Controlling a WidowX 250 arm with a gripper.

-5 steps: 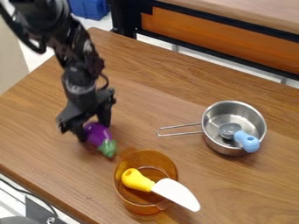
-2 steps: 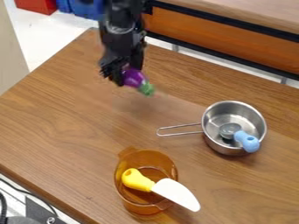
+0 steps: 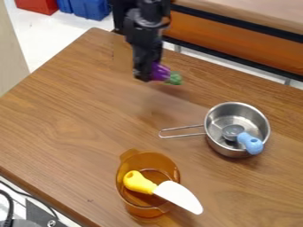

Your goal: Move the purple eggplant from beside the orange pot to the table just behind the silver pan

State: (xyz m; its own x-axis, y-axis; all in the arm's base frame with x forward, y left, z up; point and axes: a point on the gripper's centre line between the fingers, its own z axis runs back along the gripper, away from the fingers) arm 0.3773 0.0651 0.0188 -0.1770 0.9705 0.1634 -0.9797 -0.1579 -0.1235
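1. Clock directions are read in the camera view, with 12 toward its top edge.
2. The end effector (image 3: 148,74) is grasping the toy eggplant (image 3: 159,72), whose purple body sits at its fingertips.
3. The eggplant is at 12 o'clock from the middle of the view, over the far part of the desk (image 3: 71,128).
4. Its long axis lies aslant, from about 10 o'clock to about 4. The green cap (image 3: 174,78) points to 4; the purple end points back to 10, into the grasp.
5. The black arm (image 3: 145,33) comes in from 12 o'clock, and its lower part hangs nearly straight down.
6. Between 4 and 5 o'clock from the eggplant, well apart, stands a steel saucepan (image 3: 216,142). Its wire handle (image 3: 180,135) points to about 9.
7. Inside the saucepan leans a small grey-headed utensil (image 3: 232,131); its light blue handle (image 3: 253,144) points to about 4, across the rim.
8. At 6 o'clock from the eggplant, well apart, stands an amber see-through pot (image 3: 132,207). A toy knife lies across it, the yellow handle (image 3: 137,182) inside and the white blade (image 3: 179,197) pointing to about 4, past the rim.
9. Beyond the desk, toward 10 and 11, are a red bin (image 3: 36,5) and blue bins (image 3: 89,8).
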